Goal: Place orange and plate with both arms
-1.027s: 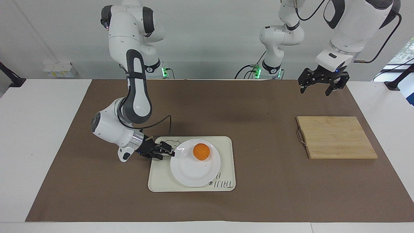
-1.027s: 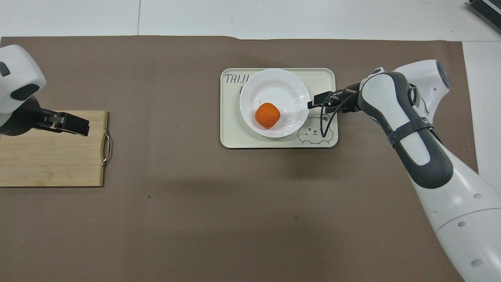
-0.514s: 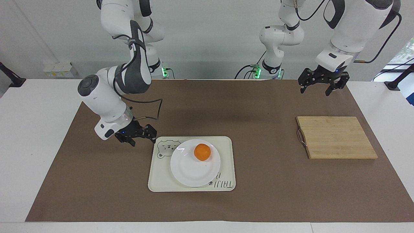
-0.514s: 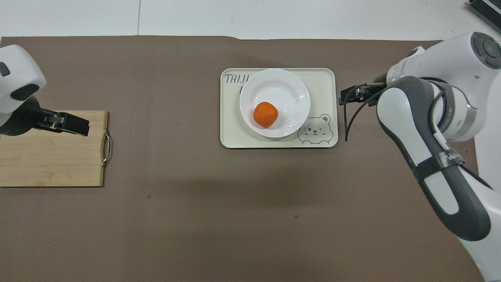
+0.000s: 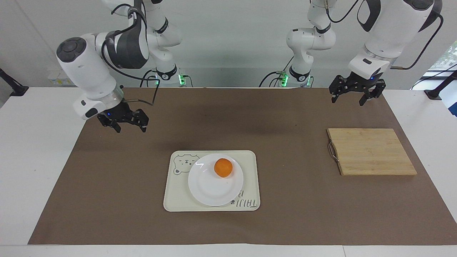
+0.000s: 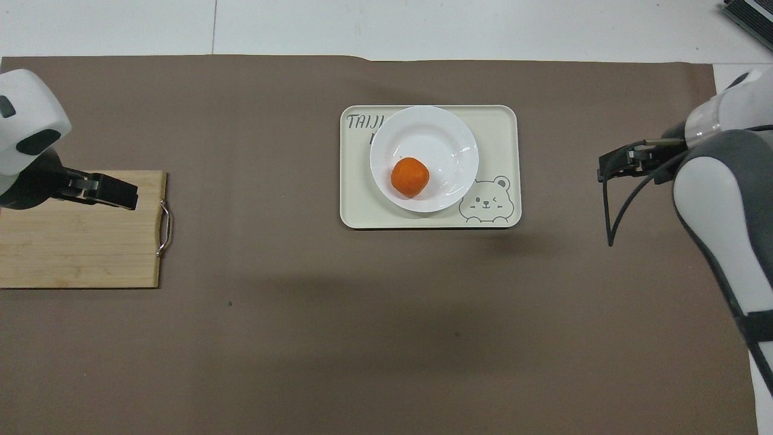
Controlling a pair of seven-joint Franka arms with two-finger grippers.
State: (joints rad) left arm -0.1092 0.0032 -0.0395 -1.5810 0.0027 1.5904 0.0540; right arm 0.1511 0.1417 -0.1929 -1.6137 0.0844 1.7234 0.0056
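The orange (image 5: 223, 167) (image 6: 410, 177) sits on the white plate (image 5: 210, 189) (image 6: 423, 133), off centre toward the robots. The plate rests on a cream tray (image 5: 171, 200) (image 6: 504, 121) with a bear drawing, in the middle of the table. My right gripper (image 5: 130, 129) (image 6: 604, 169) hangs open and empty in the air over the brown mat, well away from the tray toward the right arm's end. My left gripper (image 5: 347, 101) (image 6: 124, 196) hangs open and empty, high over the cutting board's end of the table.
A bamboo cutting board (image 5: 371, 151) (image 6: 78, 241) with a metal handle lies toward the left arm's end. A brown mat (image 5: 292, 214) covers most of the white table.
My right gripper has left the plate's rim, risen and swung off the tray toward the right arm's end. The plate, the orange and the left arm have stayed put.
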